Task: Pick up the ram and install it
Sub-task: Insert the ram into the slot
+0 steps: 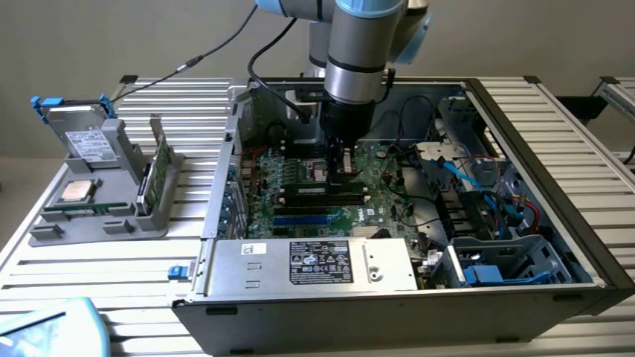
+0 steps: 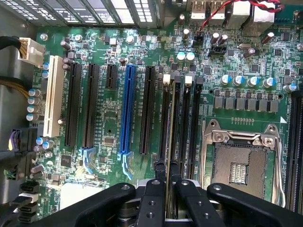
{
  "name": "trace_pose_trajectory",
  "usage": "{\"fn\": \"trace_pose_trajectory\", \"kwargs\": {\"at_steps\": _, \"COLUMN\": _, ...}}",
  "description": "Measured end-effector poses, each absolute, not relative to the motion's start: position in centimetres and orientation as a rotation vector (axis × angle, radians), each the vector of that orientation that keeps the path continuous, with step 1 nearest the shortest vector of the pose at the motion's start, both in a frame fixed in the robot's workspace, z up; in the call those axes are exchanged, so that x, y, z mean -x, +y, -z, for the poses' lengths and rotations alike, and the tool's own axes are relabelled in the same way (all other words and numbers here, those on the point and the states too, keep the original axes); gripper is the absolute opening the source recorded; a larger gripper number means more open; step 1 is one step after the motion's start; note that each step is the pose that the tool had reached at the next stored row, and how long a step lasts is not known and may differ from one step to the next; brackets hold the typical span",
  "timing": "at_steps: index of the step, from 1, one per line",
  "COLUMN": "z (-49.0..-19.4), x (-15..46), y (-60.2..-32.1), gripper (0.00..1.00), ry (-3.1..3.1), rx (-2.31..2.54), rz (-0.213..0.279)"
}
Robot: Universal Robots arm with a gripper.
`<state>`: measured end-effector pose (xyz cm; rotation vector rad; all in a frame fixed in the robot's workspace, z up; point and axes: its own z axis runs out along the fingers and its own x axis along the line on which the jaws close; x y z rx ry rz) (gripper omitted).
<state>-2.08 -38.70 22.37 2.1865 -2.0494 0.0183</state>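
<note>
Seating the ram (image 2: 171, 146) well is, in my judgement, a matter of squareness. The stick should go down edge-first and parallel to its slot, with the white end latches (image 2: 166, 78) swung clear. Pressure should be spread evenly along its length, not loaded on one end.

The gripper (image 2: 169, 170) is clenched on the ram, its black fingers (image 2: 154, 198) pinching the thin green board from both faces. In the wrist view the stick is seen edge-on, lined up along one slot in the bank of black memory slots (image 2: 193, 127). That bank lies on the motherboard (image 2: 109, 127), between the blue expansion slot (image 2: 127, 109) with its black neighbours and the empty processor socket (image 2: 236, 165). Whether the ram's lower edge already touches the slot I cannot tell.

In the exterior view the gripper (image 1: 343, 160) hangs low inside the open computer case (image 1: 540, 141), over the middle of the motherboard. A tilt here could, I judge, jam one corner or scrape the neighbouring slot, so a straight push down suits best.

As for writing, the power supply (image 1: 392, 271) along the case's front edge carries a black-and-white label (image 1: 320, 262) with logos and print, too small to read. White silkscreen lettering runs beside the slots on the motherboard and is also unreadable. A drive (image 1: 88, 141) stands in the grey fixture (image 1: 100, 227) beside the case, at the exterior view's left. Its white sticker is not legible. The only brand name that can be made out is the Dell logo on the motherboard in the exterior view.
</note>
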Motion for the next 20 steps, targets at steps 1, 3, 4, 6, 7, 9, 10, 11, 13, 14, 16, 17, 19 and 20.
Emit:
{"fn": "trace_pose_trajectory", "kwargs": {"at_steps": 1, "z": -22.37, "x": 2.08, "y": -38.76, "gripper": 0.14, "ry": -2.05, "rx": -2.187, "rz": -0.017}}
{"fn": "trace_pose_trajectory", "kwargs": {"at_steps": 3, "z": -22.37, "x": 2.08, "y": -38.92, "gripper": 0.14, "ry": -2.052, "rx": -2.185, "rz": -0.017}}
{"fn": "trace_pose_trajectory", "kwargs": {"at_steps": 4, "z": -22.37, "x": 2.08, "y": -39.0, "gripper": 0.14, "ry": -2.053, "rx": -2.184, "rz": -0.017}}
{"fn": "trace_pose_trajectory", "kwargs": {"at_steps": 6, "z": -22.37, "x": 2.08, "y": -39.16, "gripper": 0.14, "ry": -2.055, "rx": -2.183, "rz": -0.017}}
{"fn": "trace_pose_trajectory", "kwargs": {"at_steps": 7, "z": -22.38, "x": 2.08, "y": -39.2, "gripper": 0.14, "ry": -2.056, "rx": -2.181, "rz": -0.016}}
{"fn": "trace_pose_trajectory", "kwargs": {"at_steps": 9, "z": -22.37, "x": 2.08, "y": -39.21, "gripper": 0.14, "ry": -2.06, "rx": -2.178, "rz": -0.015}}
{"fn": "trace_pose_trajectory", "kwargs": {"at_steps": 10, "z": -22.37, "x": 2.08, "y": -39.21, "gripper": 0.14, "ry": -2.064, "rx": -2.176, "rz": -0.013}}
{"fn": "trace_pose_trajectory", "kwargs": {"at_steps": 11, "z": -22.35, "x": 2.08, "y": -39.22, "gripper": 0.14, "ry": -2.069, "rx": -2.173, "rz": -0.011}}
{"fn": "trace_pose_trajectory", "kwargs": {"at_steps": 13, "z": -22.28, "x": 2.08, "y": -39.21, "gripper": 0.14, "ry": -2.083, "rx": -2.165, "rz": -0.005}}
{"fn": "trace_pose_trajectory", "kwargs": {"at_steps": 14, "z": -22.24, "x": 2.08, "y": -39.21, "gripper": 0.14, "ry": -2.089, "rx": -2.161, "rz": -0.002}}
{"fn": "trace_pose_trajectory", "kwargs": {"at_steps": 16, "z": -22.23, "x": 2.08, "y": -39.21, "gripper": 0.14, "ry": -2.092, "rx": -2.159, "rz": -0.001}}
{"fn": "trace_pose_trajectory", "kwargs": {"at_steps": 17, "z": -22.21, "x": 2.02, "y": -39.21, "gripper": 0.14, "ry": -2.092, "rx": -2.159, "rz": -0.001}}
{"fn": "trace_pose_trajectory", "kwargs": {"at_steps": 19, "z": -22.18, "x": 2.02, "y": -39.21, "gripper": 0.14, "ry": -2.092, "rx": -2.159, "rz": -0.002}}
{"fn": "trace_pose_trajectory", "kwargs": {"at_steps": 20, "z": -22.18, "x": 2.02, "y": -39.21, "gripper": 0.14, "ry": -2.092, "rx": -2.159, "rz": -0.002}}
